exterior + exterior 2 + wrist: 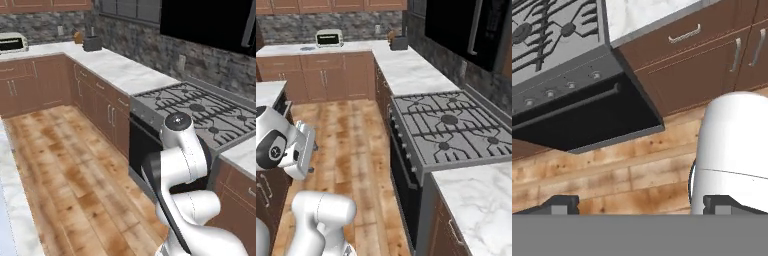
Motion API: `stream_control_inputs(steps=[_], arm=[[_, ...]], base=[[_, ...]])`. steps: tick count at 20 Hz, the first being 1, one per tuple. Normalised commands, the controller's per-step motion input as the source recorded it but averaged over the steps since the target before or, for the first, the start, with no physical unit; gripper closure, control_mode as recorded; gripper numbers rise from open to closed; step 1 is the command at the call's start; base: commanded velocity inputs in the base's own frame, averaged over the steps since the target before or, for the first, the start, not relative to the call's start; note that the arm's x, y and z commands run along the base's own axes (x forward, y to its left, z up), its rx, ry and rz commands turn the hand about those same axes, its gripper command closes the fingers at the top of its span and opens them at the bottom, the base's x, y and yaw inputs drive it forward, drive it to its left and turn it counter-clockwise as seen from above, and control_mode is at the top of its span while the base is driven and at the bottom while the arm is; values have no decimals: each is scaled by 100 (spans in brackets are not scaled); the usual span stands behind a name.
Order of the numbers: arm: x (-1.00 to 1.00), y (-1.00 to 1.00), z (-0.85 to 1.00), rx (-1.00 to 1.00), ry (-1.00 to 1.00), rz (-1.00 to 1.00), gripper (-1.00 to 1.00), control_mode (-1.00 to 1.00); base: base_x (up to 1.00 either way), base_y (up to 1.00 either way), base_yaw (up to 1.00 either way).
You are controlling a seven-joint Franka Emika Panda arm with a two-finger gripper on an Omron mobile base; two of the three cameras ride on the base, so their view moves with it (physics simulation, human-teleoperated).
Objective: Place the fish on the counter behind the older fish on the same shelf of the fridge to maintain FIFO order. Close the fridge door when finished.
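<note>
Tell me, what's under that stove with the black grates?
Under the stove sits a black oven front with a bar handle and knobs above. The oven's inside is hidden behind its closed door.

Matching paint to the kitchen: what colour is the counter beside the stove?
White marble with grey veins, clearest in the right base view.

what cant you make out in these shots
- Toaster: cut off by the left edge in the left base view; small and blurry in the right base view.
- Items in the counter corner: too small to identify.
- Tool: open; its fingertips sit partly behind the grey band in the hand view.
- Stove: cut off by the right edge in the right base view.
</note>
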Motion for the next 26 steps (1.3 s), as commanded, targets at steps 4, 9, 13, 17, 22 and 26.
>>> stream_control_inputs(steps=[4,9,13,17,22,26], arm=[[0,0,0,0,0,0,-100,100],[0,0,0,0,0,0,-100,100],[0,0,0,0,0,0,-100,100],[0,0,0,0,0,0,-100,100],[0,0,0,0,0,0,-100,100],[0,0,0,0,0,0,-100,100]], base=[[100,-24,37],[100,-17,37],[100,-18,36],[100,-21,36],[100,-21,38],[100,-27,39]])
